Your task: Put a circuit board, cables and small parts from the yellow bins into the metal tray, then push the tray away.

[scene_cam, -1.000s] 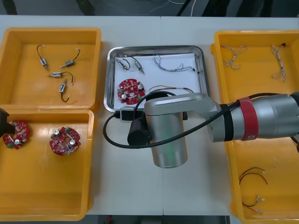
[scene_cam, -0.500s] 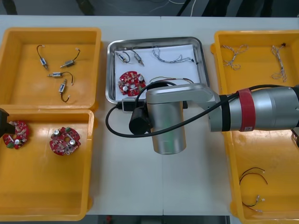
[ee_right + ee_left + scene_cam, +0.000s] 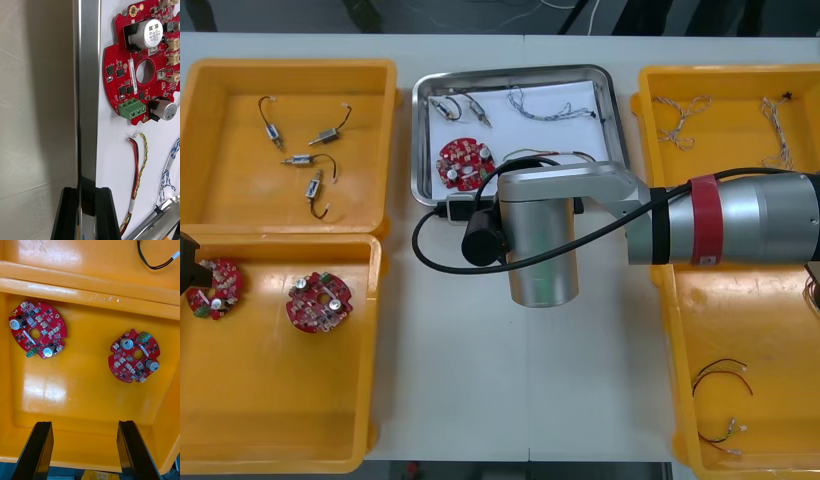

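Note:
The metal tray (image 3: 418, 150) lies between the bins, white inside. It holds a red circuit board (image 3: 464, 163), a blue and white cable (image 3: 552, 108), a red and yellow cable (image 3: 555, 155) and small metal parts (image 3: 460, 110). In the right wrist view my right gripper (image 3: 87, 213) is shut on the tray's near rim (image 3: 88, 93), one finger on each side, with the board (image 3: 142, 63) just inside. My left gripper (image 3: 84, 453) hangs open over the near left bin (image 3: 90, 397), above two more boards (image 3: 37, 329) (image 3: 134, 355).
The far left yellow bin (image 3: 230, 190) holds small metal parts with black leads. Blue and white cables lie in the far right bin (image 3: 725, 170), red and yellow ones in the near right bin (image 3: 740, 320). The right forearm (image 3: 740, 232) crosses over the right bins.
The right arm has slid the tray away from me, toward the table's far edge, with everything still in it. The left arm has not moved.

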Robot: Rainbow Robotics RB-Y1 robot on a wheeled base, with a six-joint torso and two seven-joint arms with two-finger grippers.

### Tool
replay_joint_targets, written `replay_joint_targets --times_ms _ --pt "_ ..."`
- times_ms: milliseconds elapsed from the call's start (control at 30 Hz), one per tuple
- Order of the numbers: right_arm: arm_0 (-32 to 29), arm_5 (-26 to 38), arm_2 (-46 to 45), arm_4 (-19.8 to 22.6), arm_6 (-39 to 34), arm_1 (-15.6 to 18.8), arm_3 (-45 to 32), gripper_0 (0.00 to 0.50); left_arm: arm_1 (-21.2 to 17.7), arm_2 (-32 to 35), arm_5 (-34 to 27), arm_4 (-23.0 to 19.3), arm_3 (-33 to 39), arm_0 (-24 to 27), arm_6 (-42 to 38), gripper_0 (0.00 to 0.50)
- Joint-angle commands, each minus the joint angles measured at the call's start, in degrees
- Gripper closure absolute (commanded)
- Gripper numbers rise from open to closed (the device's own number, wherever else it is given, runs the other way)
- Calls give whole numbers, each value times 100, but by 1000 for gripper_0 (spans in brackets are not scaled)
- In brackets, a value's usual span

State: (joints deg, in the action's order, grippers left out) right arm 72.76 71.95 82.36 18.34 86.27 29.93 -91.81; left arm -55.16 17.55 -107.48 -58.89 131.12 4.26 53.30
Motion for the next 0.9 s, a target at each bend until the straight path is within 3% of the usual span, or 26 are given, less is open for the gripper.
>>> replay_joint_targets --times_ms 33,900 --pt "380 -137 34 -67 179 -110 155 500 58 170 60 53 142 -101 277 0" --pt "397 -471 -247 -67 267 -286 822 500 58 170 60 53 142 -101 277 0"
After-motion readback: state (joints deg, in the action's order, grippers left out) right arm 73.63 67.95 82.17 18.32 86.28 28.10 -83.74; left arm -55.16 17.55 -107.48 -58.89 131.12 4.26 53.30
